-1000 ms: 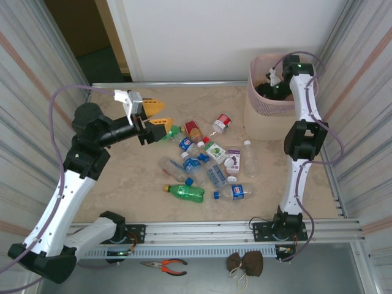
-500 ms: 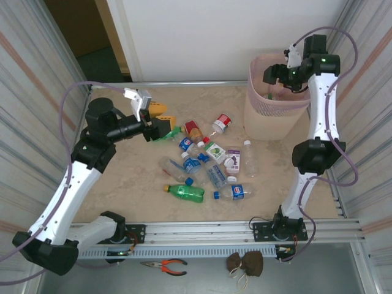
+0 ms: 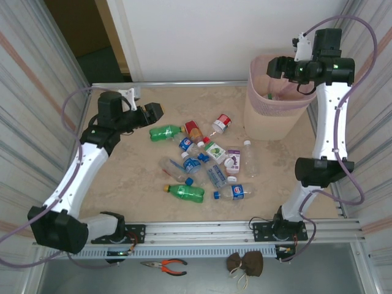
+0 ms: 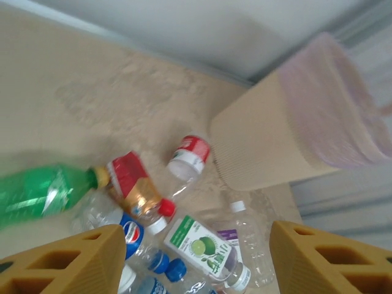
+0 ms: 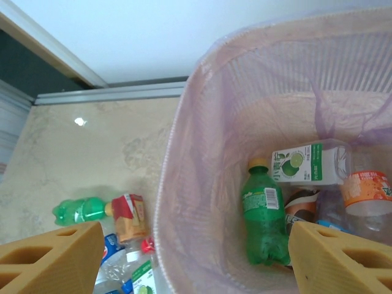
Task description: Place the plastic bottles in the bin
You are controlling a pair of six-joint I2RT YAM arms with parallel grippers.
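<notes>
Nearest the bench's front edge lies a green plastic bottle [image 3: 187, 193]; more clear plastic bottles [image 3: 205, 156] litter the centre. Toward the far left, the left gripper [image 3: 157, 111] hovers wide and empty. At the far right corner, the right gripper [image 5: 195, 242] gapes empty over the tall pink-rimmed beige bin [image 3: 269, 116].

A round Pepsi emblem is carried on the blue label of a clear bottle [image 4: 130, 234] lying on the worktop [image 4: 73, 92]. Just right of it, a lime-labelled bottle [image 4: 199, 245] is marked with lettering too small to be read. In the bin [image 5: 184, 159], the print on a green bottle [image 5: 264, 214] and on an orange label [image 5: 366, 187] is illegible.
</notes>
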